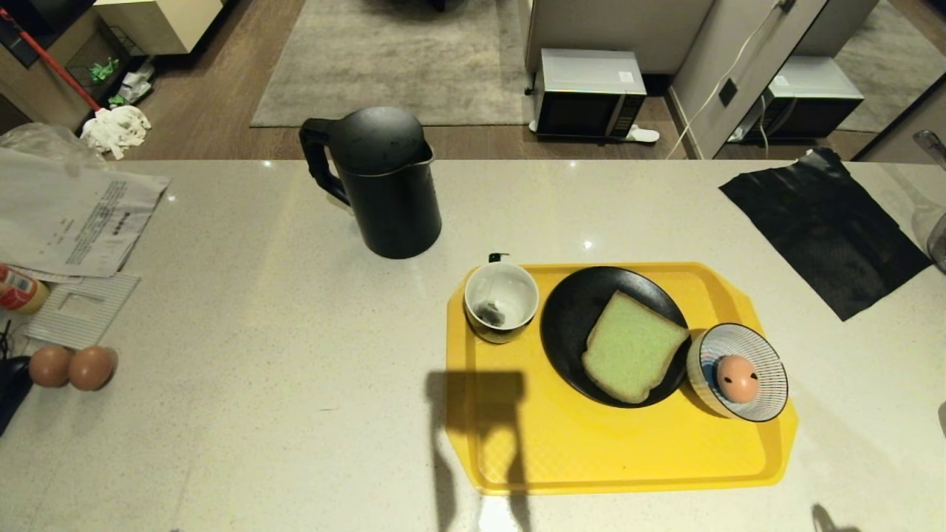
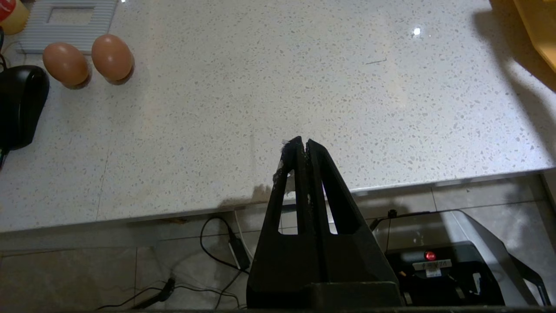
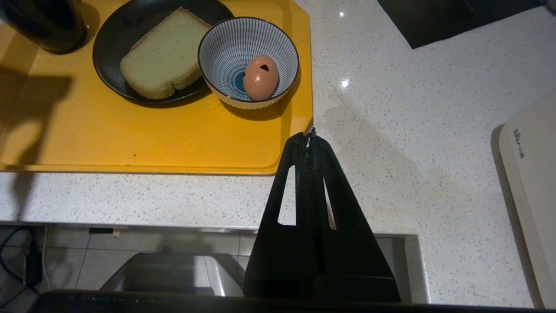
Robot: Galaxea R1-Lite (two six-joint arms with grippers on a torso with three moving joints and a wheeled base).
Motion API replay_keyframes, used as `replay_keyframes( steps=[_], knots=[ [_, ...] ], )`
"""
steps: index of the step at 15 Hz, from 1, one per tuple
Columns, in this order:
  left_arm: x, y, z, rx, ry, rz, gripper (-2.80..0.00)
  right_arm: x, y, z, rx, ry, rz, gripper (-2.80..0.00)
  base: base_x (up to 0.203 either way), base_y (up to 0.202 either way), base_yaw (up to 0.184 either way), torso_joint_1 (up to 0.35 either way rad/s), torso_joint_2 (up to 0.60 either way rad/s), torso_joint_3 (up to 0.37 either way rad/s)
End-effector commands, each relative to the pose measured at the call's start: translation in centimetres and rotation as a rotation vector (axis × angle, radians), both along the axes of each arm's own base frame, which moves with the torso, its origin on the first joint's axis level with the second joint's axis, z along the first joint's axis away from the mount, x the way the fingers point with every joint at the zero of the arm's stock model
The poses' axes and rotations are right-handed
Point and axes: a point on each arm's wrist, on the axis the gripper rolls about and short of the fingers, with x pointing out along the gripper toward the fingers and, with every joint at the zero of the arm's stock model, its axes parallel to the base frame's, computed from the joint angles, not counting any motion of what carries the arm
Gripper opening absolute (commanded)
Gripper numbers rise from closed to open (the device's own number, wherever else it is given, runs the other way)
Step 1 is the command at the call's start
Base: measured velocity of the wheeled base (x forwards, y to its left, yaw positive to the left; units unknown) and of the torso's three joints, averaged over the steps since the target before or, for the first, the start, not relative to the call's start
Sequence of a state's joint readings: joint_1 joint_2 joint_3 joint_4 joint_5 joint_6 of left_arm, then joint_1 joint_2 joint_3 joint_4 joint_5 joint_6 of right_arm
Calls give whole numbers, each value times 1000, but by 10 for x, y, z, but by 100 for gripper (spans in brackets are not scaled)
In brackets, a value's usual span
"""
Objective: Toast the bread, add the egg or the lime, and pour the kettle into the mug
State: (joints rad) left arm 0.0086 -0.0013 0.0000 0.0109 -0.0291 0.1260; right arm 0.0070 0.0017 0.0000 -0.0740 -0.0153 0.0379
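White speckled table (image 1: 295,384) at the edge of a room with wood floor and a grey rug behind; a yellow tray (image 1: 613,458) sits toward the robot's right side.

Left gripper (image 2: 302,141): jaws pressed together, holding nothing, poised at the near table edge. Right gripper (image 3: 309,134): jaws pressed together, empty, also at the near edge, just off the tray's near right corner. Neither arm shows in the head view.

Task things, placed from the jaws:
- Bread (image 3: 163,54): flat on a black plate (image 1: 573,325), ahead of the right jaws and across toward the left. Corners point diagonally.
- Egg (image 3: 260,77): in the striped bowl (image 3: 226,48), ahead of the right jaws, closer than the bread. Long axis roughly upright.
- Mug (image 1: 501,301): on the tray's far left corner, something small and dark inside.
- Kettle (image 1: 388,185): off the tray, beyond the mug, handle to the left.
- Lime: not seen.

Key relation: the tray things lie ahead of the right jaws, with open table between them and the left jaws. Judgement: the right arm is nearer for bread and egg.

View differences: only the head view shows the kettle whole. The left wrist view shows two plain eggs (image 2: 89,61) far ahead and off to the side. A white appliance (image 3: 532,174) shows only in the right wrist view; judged possibly the toaster.
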Motion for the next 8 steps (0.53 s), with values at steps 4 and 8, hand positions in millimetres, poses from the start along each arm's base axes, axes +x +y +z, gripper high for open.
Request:
replay_keyframes(
  steps=[4,8],
  knots=[
    [0,0,0,2,0,1,-280,2,0,-7,-1,26,1,-280,0,0,0,-56,111,56],
    [0,0,0,1,-3,-1,-280,2,0,-7,-1,26,2,-280,0,0,0,-56,121,59]
  ],
)
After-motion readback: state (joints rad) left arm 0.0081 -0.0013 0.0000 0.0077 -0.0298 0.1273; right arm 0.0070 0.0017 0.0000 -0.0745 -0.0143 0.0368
